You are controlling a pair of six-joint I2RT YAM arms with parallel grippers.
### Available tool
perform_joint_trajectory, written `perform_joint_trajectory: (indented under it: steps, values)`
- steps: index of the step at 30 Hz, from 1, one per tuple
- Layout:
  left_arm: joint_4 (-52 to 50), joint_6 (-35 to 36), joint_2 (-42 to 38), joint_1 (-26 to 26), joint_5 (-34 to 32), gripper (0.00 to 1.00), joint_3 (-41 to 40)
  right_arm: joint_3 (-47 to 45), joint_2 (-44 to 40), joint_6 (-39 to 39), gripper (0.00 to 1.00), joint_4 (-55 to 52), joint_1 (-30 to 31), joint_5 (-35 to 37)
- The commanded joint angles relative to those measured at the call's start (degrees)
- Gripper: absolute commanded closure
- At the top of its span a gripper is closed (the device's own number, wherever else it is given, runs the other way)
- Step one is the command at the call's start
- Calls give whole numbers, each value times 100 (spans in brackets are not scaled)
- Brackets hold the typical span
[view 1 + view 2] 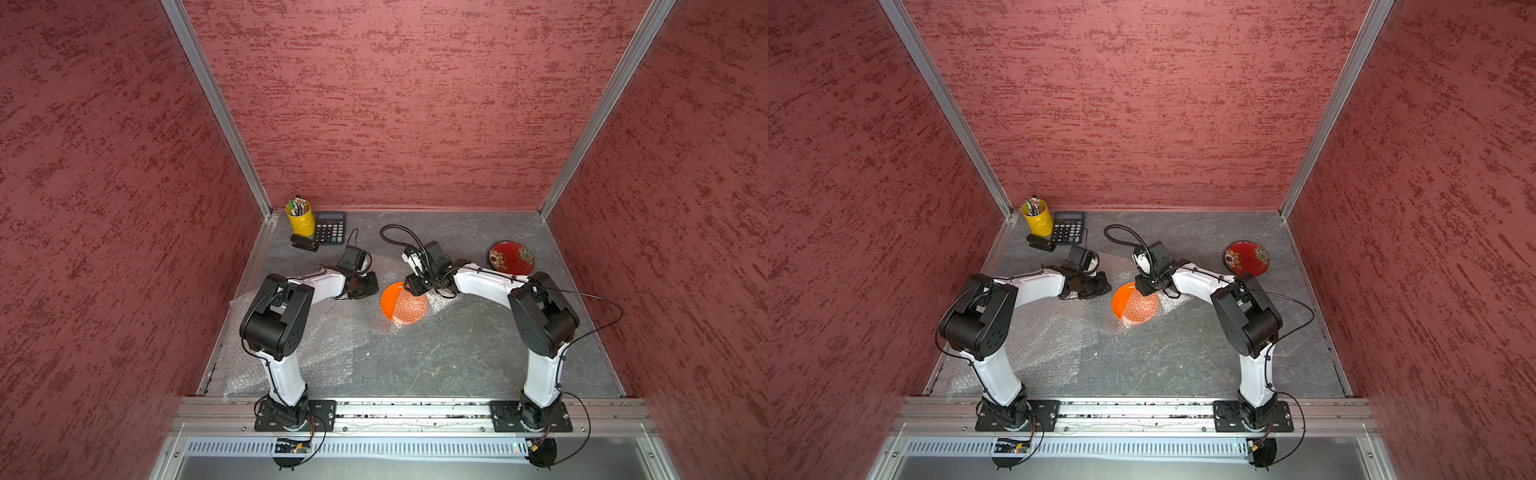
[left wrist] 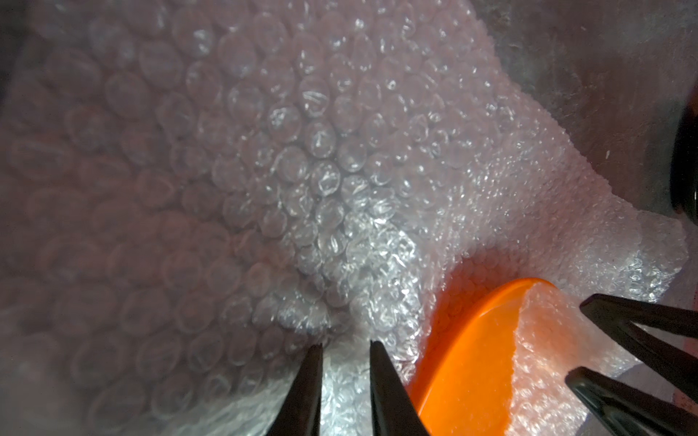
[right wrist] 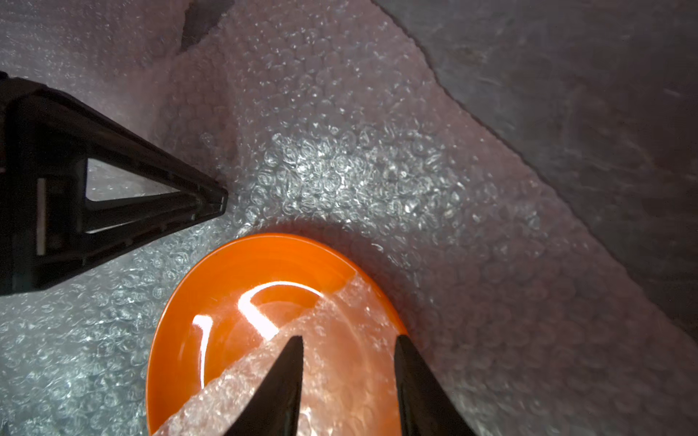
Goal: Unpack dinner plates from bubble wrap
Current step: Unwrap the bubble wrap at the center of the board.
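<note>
Rail (image 1: 415,409), grey table (image 1: 436,357), red walls (image 1: 395,104); right jaws apart, left jaws' grip unclear.

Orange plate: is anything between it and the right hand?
Yes. A flap of bubble wrap lies over the part of the orange plate under the open right hand; the rest is bare.

No text, label, brand or number can be read. The calculator (image 1: 330,227), just beyond the left gripper (image 1: 372,286), shows keys and a display in both top views, but their markings are too small to make out.
</note>
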Motion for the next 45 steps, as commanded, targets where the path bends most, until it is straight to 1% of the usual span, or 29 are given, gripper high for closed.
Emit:
perform_joint_trajectory:
  steps: [1,11,15,18,20,22,27,35,45]
  values:
    - [-202,-36,232,-1,-22,76,-166,221,198,-67,56,-128,92,275]
    - [-165,-49,245,-9,5,75,-192,297,498,-73,57,-168,210,503]
    - [-123,-58,246,-10,31,76,-232,238,620,-74,60,-168,259,600]
    - [-109,-62,253,-10,42,75,-254,168,664,-75,67,-141,296,655]
    - [-97,-63,242,-10,31,76,-270,110,658,-66,74,-117,308,656]
    - [-96,-71,247,-10,31,75,-280,62,629,-58,84,-80,314,656]
    - [-9,-142,260,-10,31,75,-355,-104,378,-20,99,67,323,635]
    - [57,-271,276,-94,-107,76,-395,-481,-273,71,100,254,320,319]
    - [366,-466,455,-159,-145,76,-490,-960,-1027,166,100,-66,321,59]
